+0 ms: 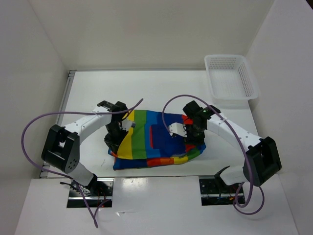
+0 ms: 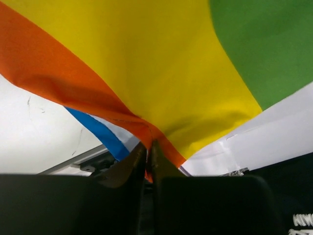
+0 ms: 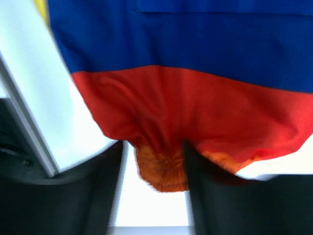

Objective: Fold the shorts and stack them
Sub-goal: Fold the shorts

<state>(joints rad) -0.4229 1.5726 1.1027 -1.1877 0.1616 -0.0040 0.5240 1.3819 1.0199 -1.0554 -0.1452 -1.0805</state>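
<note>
White table [image 1: 146,88], walled left, right and behind. White lattice basket [image 1: 247,87] sits at the far right corner, well apart from the work.

Rainbow-striped shorts [image 1: 156,142] lie mid-table toward the near edge, between the two arms, partly doubled over.

Left gripper [image 1: 119,137] is at the cloth's left edge. Wrist view shows the jaws pinched narrow on an orange-yellow fold, with cloth fanning away from the pinch and table visible beneath, so that edge is lifted.

Right gripper [image 1: 190,136] is at the right edge. Its jaws stand partly apart with a bunched red-orange hem lying between them. This wrist view is blurred.

Judgement: the arms are at opposite ends but only the left holds cloth, so the span is slack and can't yet be carried over as one fold.

Room: open table beyond the shorts. The near edge is close, so there is little margin that way.
</note>
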